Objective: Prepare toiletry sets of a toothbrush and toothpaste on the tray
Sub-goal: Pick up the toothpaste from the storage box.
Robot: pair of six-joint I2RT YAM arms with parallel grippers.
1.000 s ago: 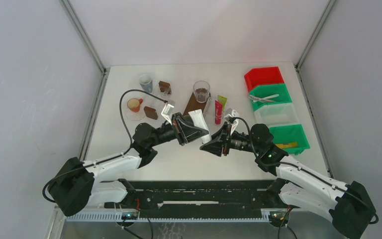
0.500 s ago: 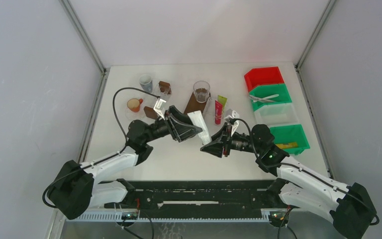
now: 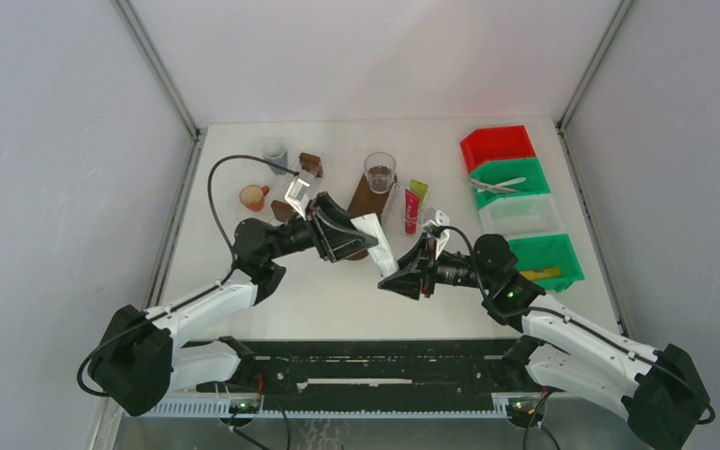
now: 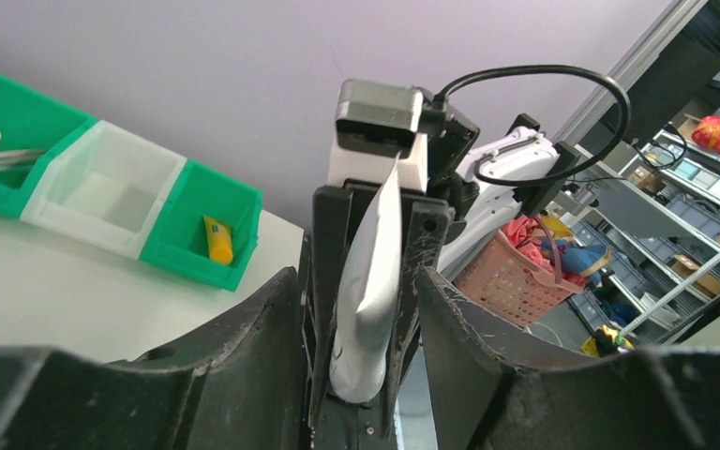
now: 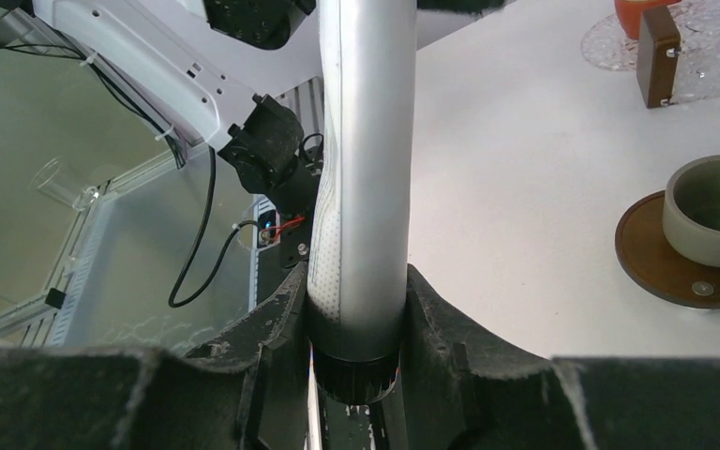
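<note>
Your right tool [image 5: 356, 314] is pinching a white tube [image 5: 366, 159] at its cap end, holding it up off the surface [image 3: 337, 295]. Your left tool [image 4: 356, 281] stands spread, one finger on either side of the tube's flat end, apparently not touching it. The pink-red toothpaste [image 3: 412, 212] and lime green toothpaste [image 3: 418, 190] lie side by side just beyond the right tool.

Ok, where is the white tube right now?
Mid-table in the top view, the white tube is clamped at its near end by the right gripper, its far end between the fingers of the open left gripper, left of the pink-red toothpaste.
</note>
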